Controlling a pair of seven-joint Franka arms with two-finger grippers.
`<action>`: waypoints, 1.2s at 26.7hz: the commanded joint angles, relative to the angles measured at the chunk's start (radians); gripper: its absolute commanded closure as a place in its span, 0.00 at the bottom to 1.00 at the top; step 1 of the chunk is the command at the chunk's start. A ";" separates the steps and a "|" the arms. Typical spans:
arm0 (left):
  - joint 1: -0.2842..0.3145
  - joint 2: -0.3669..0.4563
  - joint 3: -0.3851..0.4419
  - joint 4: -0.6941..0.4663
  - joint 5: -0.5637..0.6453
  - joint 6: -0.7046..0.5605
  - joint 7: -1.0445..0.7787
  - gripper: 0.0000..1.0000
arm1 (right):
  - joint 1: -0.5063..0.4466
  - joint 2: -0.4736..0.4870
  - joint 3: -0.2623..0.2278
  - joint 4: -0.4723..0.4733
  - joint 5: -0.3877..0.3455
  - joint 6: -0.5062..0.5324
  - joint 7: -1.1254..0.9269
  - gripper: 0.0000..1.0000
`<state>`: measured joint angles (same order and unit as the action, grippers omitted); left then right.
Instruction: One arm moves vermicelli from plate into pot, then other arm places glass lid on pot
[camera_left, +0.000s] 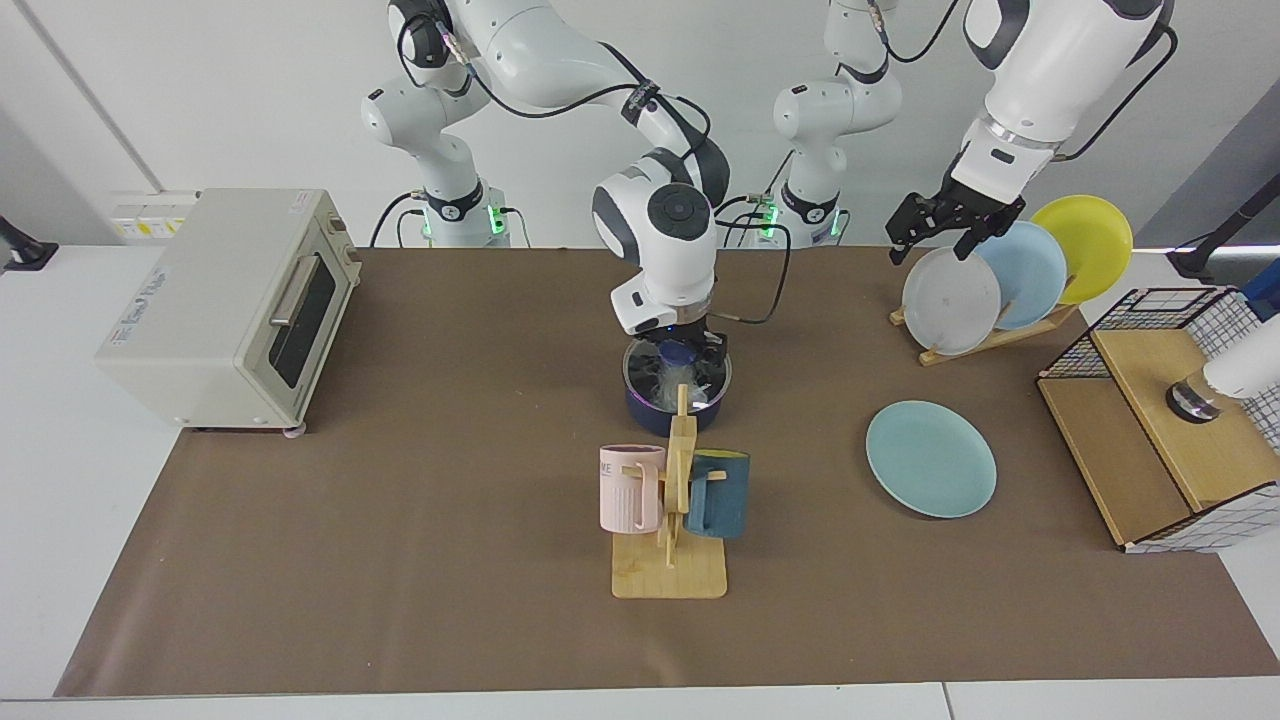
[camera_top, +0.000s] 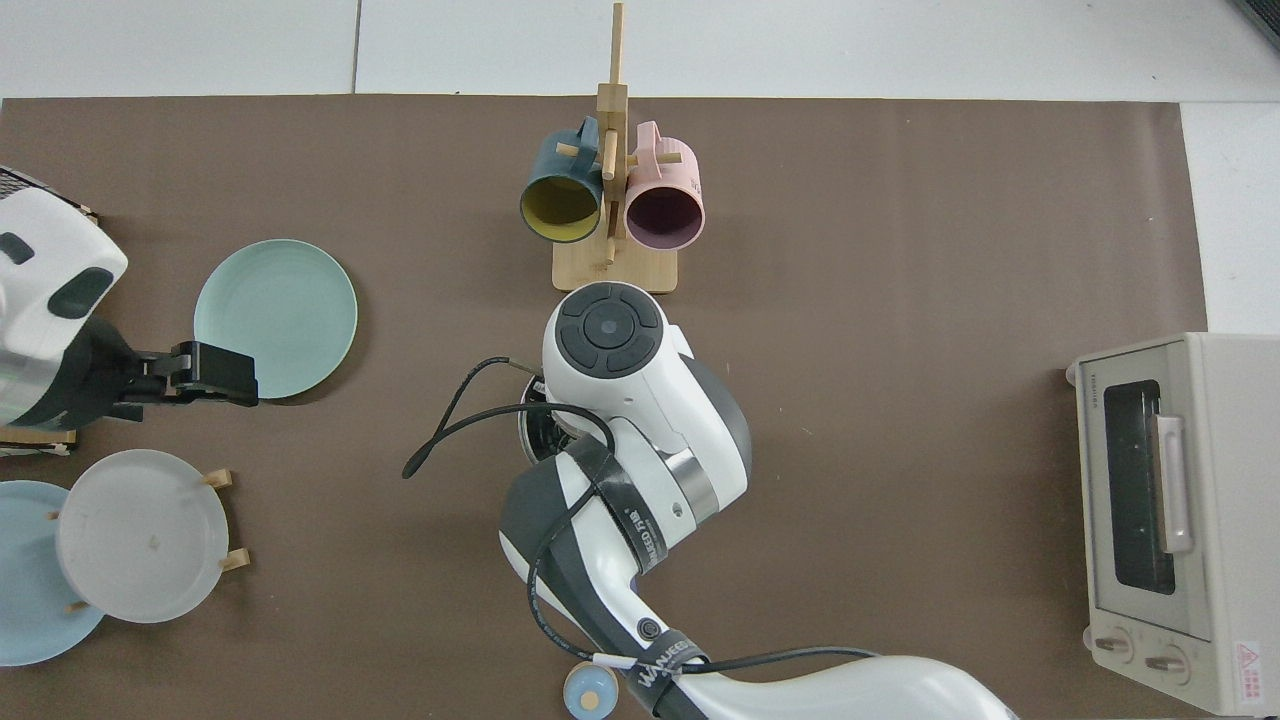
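Note:
The dark navy pot (camera_left: 678, 408) stands mid-table behind the mug rack, with the glass lid (camera_left: 650, 376) lying on its rim. Whitish vermicelli (camera_left: 667, 381) shows through the glass. My right gripper (camera_left: 688, 352) is straight above the lid, its black fingers (camera_left: 712, 351) closed on the blue knob (camera_left: 672, 353). In the top view the right arm's wrist covers the pot except a sliver of rim (camera_top: 528, 428). The teal-green plate (camera_left: 931, 458) (camera_top: 275, 318) lies bare. My left gripper (camera_left: 940, 228) (camera_top: 215, 372) hangs open above the plate rack, holding nothing.
A wooden mug rack (camera_left: 672, 560) with a pink mug (camera_left: 630, 488) and a dark teal mug (camera_left: 718, 494) stands just in front of the pot. A toaster oven (camera_left: 220, 305) sits at one end. A rack of plates (camera_left: 1000, 275) and a wire basket (camera_left: 1170, 420) sit at the other.

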<state>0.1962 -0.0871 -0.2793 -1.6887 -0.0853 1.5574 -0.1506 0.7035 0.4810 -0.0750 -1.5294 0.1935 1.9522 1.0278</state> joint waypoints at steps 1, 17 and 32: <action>-0.066 -0.025 0.054 -0.028 -0.010 0.003 0.008 0.01 | 0.005 -0.007 0.000 -0.041 0.003 0.016 -0.017 0.00; -0.078 -0.026 0.080 -0.028 -0.008 0.003 0.008 0.00 | -0.009 -0.031 -0.016 0.064 -0.012 -0.118 -0.035 0.00; -0.072 -0.029 0.080 -0.028 -0.008 -0.036 0.014 0.00 | -0.200 -0.196 -0.028 0.051 -0.022 -0.208 -0.457 0.00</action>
<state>0.1251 -0.0888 -0.2076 -1.6894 -0.0853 1.5454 -0.1507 0.5823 0.3377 -0.1124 -1.4619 0.1899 1.7957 0.7135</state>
